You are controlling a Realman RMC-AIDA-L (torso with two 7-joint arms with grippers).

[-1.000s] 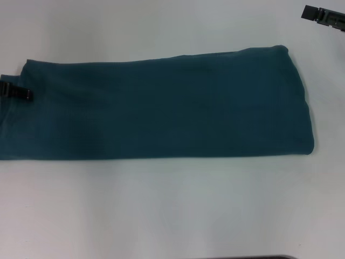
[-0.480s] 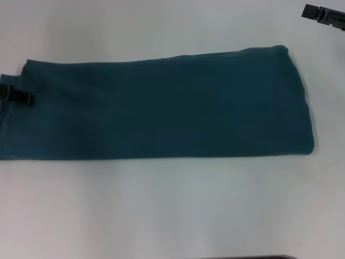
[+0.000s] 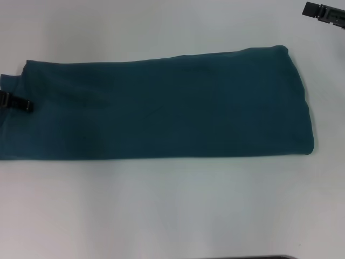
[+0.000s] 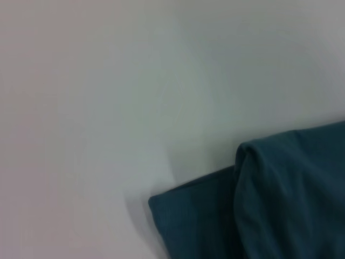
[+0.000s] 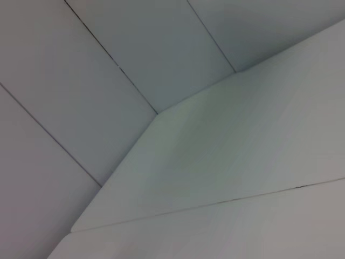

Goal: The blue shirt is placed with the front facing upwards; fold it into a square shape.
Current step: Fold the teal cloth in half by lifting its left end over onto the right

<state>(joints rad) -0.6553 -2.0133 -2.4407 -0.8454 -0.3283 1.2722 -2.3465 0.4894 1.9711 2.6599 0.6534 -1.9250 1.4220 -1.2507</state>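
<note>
White tabletop (image 3: 172,210) fills the head view, with the shirt (image 3: 161,108) lying flat across it as a long folded band running left to right. Only plain teal fabric shows. Its right end is rounded and stops short of the table's right side; its left end runs out of view at the left edge. The band's far edge slopes slightly, standing farther away at the right than at the left.

At the left edge, the left gripper (image 3: 16,102) sits on the shirt's left end, touching the cloth; only a small dark part of it shows, and I cannot tell how its fingers stand. The left wrist view shows a folded corner of the shirt (image 4: 269,205) on the white table (image 4: 108,108), one layer over another.

Far right, the right gripper (image 3: 323,13) hangs well apart from the shirt, and whether it is open or closed cannot be told. Its wrist view shows only pale panels (image 5: 161,135).
</note>
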